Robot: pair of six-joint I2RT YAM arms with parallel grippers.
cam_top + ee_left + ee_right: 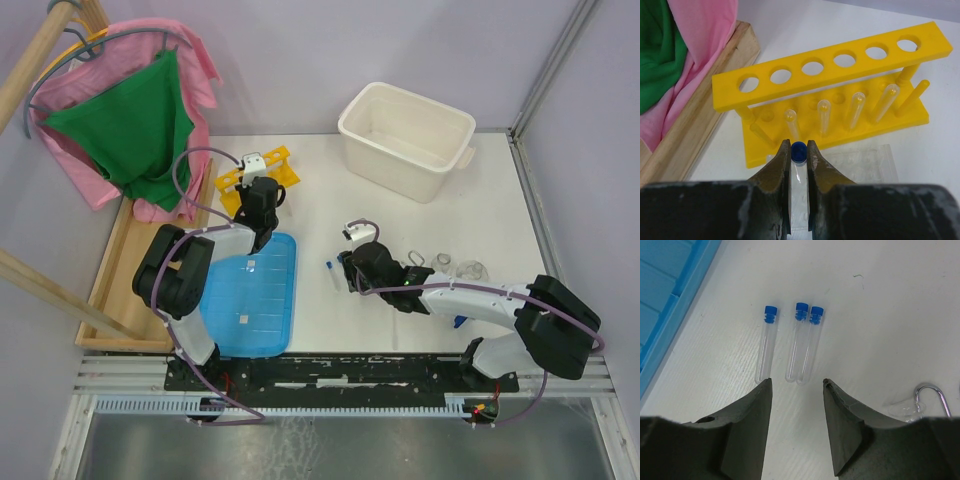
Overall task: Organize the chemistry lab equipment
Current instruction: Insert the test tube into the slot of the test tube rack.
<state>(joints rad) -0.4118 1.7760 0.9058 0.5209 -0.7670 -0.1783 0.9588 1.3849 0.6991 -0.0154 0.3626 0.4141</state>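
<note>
While the left claw (265, 205) hangs at the yellow rack (275, 170) on the far left of the white worktop (400, 225), the overhead view puts the right claw (345, 270) low at mid-worktop, just beside the loose tubes (331, 278). One large white tub (395, 165) stands at the back edge, a little right of centre. One flat blue lid (255, 300) lies by the left arm. One wooden clothes rack off the left edge has pink cloth (200, 60) and green cloth (130, 130) hanging from it. Two small clear flasks (470, 270) stand beside the right arm.

From the left wrist, the rack shows six holes in its top bar. Four clear tubes (856, 110) stand rounded end up in a row on its base. The left claw is pinching one blue-capped tube (799, 151), cap toward the rack and just short of its near edge. A clear plastic sheet (865, 162) lies flat on the worktop beside it.

From the right wrist, the right claw is part open above the worktop. The loose tubes number three, lying flat just beyond the fingertips with caps pointing away. One lies alone on the left and two touch side by side. The lid's edge crosses the upper left corner, and one loop of the metal tongs (932, 395) shows at the right edge.
</note>
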